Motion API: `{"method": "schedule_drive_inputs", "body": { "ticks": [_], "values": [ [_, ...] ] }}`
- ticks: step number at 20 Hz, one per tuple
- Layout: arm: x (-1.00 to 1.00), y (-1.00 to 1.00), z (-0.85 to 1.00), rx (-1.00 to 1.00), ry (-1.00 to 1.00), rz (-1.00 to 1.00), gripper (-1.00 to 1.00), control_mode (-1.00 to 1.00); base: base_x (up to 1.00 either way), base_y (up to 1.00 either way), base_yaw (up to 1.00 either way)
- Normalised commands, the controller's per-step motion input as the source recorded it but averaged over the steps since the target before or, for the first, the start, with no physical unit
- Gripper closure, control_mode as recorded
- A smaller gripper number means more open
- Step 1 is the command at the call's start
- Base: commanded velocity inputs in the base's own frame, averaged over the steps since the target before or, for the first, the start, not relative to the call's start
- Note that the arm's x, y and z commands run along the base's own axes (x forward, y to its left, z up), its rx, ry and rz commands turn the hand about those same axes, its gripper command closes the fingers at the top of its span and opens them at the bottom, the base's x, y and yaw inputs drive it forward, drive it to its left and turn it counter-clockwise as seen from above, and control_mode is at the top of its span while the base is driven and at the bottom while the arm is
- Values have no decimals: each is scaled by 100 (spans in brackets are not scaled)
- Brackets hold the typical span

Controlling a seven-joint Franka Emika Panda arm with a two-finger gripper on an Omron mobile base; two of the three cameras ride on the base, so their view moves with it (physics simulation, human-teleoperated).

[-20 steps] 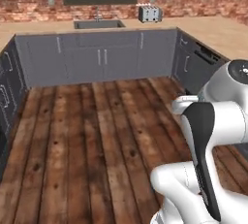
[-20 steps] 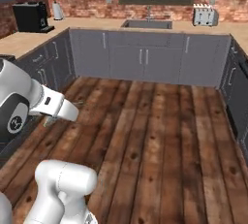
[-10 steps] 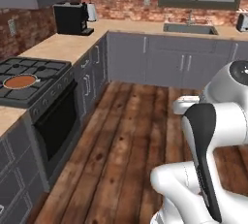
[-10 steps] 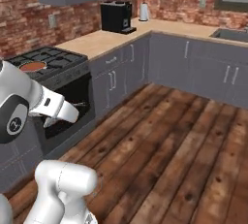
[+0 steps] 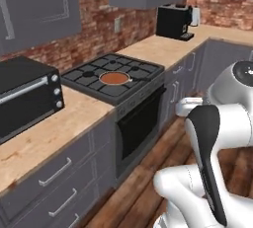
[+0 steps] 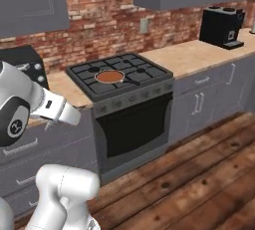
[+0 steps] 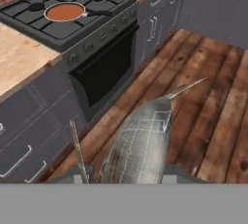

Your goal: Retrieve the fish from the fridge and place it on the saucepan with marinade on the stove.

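The fish, grey, scaled and long with a thin pointed snout, lies lengthwise in my gripper, which is shut on it above the wooden floor. The saucepan sits on the stove at the upper left of the hand view, well beyond the fish. Its long black handle points right, and the reddish-brown marinade fills it. The saucepan stands on the front middle grate of the stove in the left base view, and the saucepan is near the middle of the stove in the right base view. The fridge is out of view.
A black toaster oven stands on the wood counter left of the stove. A black coffee machine sits on the counter to its right. Grey cabinets line the wall below, and plank floor lies open before the oven door.
The whole picture has swung left with the base: the sink wall has gone out of view, and the stove now stands nearer and more central. The fish stays in the gripper.
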Motion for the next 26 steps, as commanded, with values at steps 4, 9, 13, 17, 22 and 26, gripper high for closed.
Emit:
{"method": "schedule_drive_inputs", "body": {
  "ticks": [4, 9, 13, 17, 22, 26],
  "values": [
    [0, 0, 0, 0, 0, 0, 100, 100, 50, 10, 52],
    [0, 0, 0, 0, 0, 0, 100, 100, 51, 8, 47],
    [0, 0, 0, 0, 0, 0, 100, 100, 17, -31, 17],
    [0, 0, 0, 0, 0, 0, 100, 100, 43, -62, 14],
    [0, 0, 0, 0, 0, 0, 100, 100, 59, -66, 21],
    [0, 0, 0, 0, 0, 0, 100, 100, 56, -51, 38]
  ]
}}
